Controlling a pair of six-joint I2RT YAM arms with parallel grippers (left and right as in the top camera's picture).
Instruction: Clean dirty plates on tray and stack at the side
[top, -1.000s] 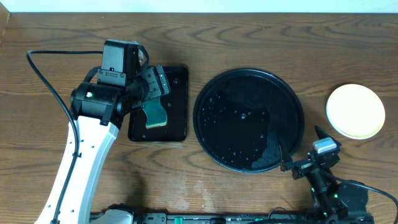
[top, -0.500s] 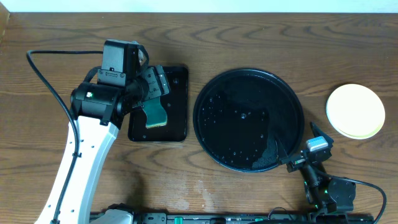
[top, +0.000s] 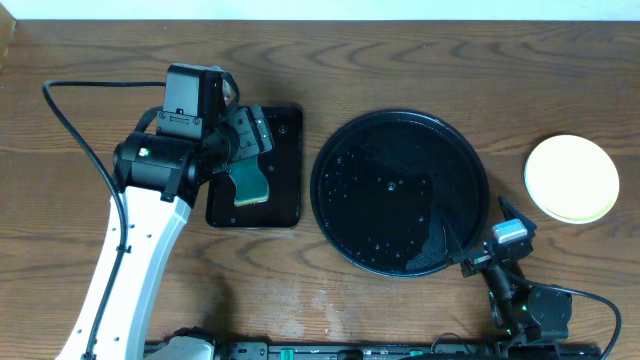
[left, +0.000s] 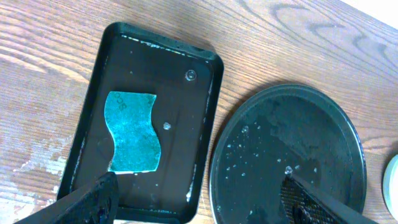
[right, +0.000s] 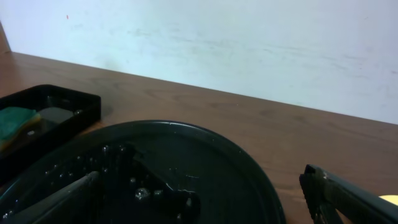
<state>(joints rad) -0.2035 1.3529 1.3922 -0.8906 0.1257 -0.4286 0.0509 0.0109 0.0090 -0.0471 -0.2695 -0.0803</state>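
Soft, even light from above; shadows on the wood are faint. The wet tray (left: 298, 130) shows pale glare and glinting droplets. The overhead view is sharp. The right wrist view is dimmer, its near fingers (right: 348, 198) blurred dark shapes below a bright wall (right: 217, 43)

Lab-like setup: wooden table (top: 400, 60), blank wall (right: 249, 50)

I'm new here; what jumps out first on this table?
The large round glossy black tray, wet with droplets and holding no plates, sits mid-table. A pale yellow round plate lies to its right, and a green sponge rests in a small rectangular black tray on its left.
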